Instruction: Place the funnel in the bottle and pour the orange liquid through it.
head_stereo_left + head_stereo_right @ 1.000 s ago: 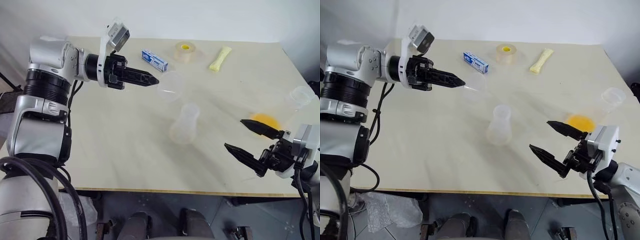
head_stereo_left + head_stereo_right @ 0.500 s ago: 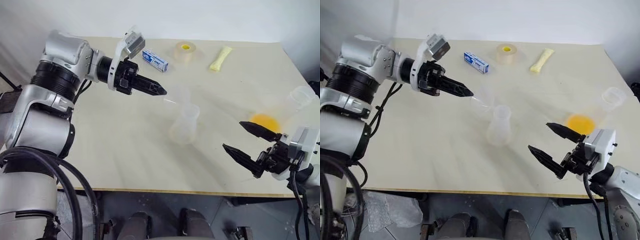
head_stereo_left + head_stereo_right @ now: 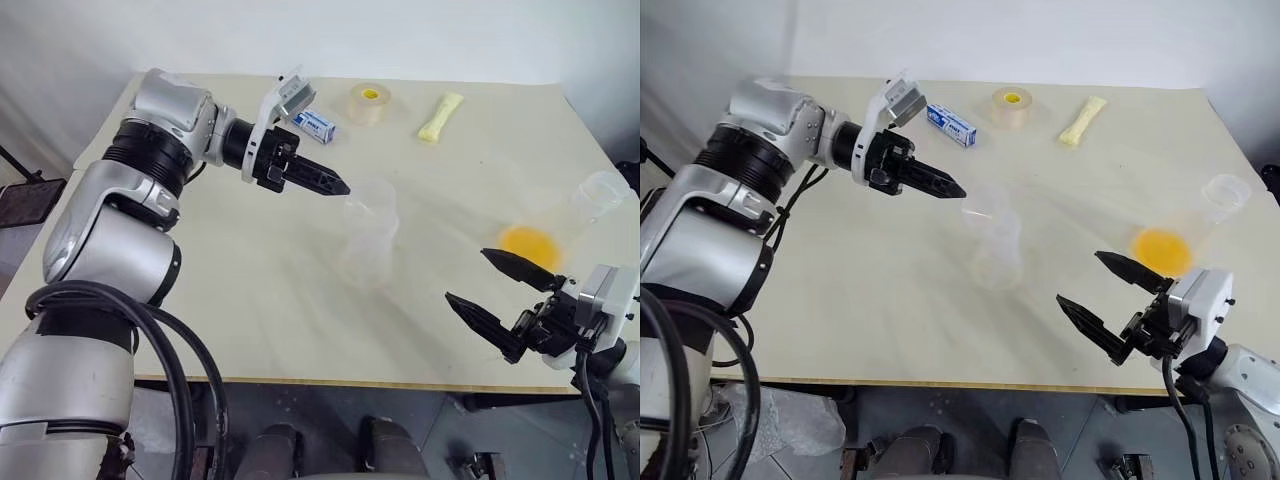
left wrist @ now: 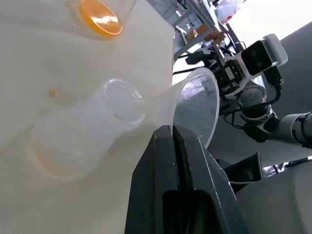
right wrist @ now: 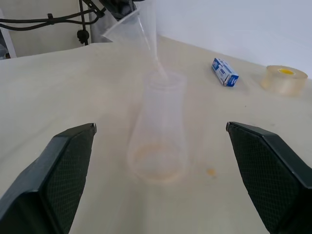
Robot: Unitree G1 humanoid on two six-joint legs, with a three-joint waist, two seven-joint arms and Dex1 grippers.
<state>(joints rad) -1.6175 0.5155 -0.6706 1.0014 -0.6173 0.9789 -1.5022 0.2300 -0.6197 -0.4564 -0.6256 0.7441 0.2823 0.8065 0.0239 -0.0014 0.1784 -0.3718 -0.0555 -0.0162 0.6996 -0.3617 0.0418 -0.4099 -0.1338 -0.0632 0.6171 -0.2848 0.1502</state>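
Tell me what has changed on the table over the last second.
The left end effector, shut on the small clear plastic funnel, carried it rightward to the mouth of the clear flask-like bottle, spout at the neck. The open right end effector, the bottle and the cup of orange liquid stayed put.

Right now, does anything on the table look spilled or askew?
Yes: a small orange drop sits on the table beside the bottle. The funnel, pinched by the left gripper, is tilted at the bottle's mouth.
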